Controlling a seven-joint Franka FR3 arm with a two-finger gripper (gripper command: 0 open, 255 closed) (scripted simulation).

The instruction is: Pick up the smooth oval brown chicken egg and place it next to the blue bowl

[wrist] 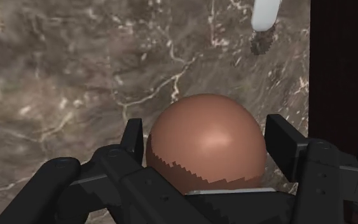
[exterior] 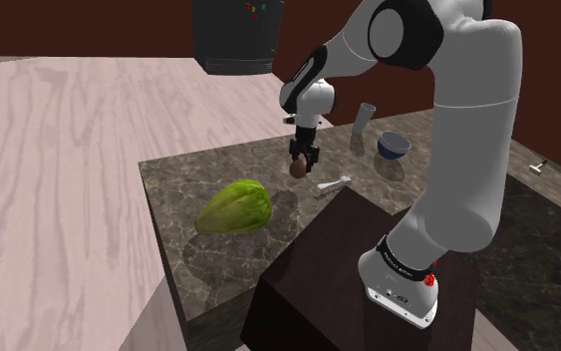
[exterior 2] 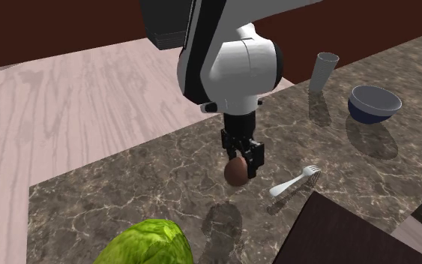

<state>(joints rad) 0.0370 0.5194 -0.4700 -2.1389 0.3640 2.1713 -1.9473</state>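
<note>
A smooth brown egg point(wrist: 206, 143) sits clasped between my two black fingers. My gripper point(exterior 2: 240, 166) is shut on the egg point(exterior 2: 236, 172) and hangs above the dark marble counter point(exterior 2: 127, 195), its shadow falling on the stone below. In the shoulder view the gripper point(exterior: 300, 165) holds the egg point(exterior: 297, 170) over the counter's middle. The blue bowl point(exterior 2: 375, 103) stands on the counter toward the second exterior view's right, well apart from the egg. That bowl point(exterior: 394, 146) lies to the right of my gripper in the shoulder view.
A green lettuce head point(exterior: 235, 206) lies on the counter near its front edge. A white fork point(exterior 2: 294, 181) rests beside the dark stand point(exterior: 358, 269). A grey cup point(exterior 2: 324, 70) stands near the bowl. A pale wood floor point(exterior: 59, 170) surrounds the counter.
</note>
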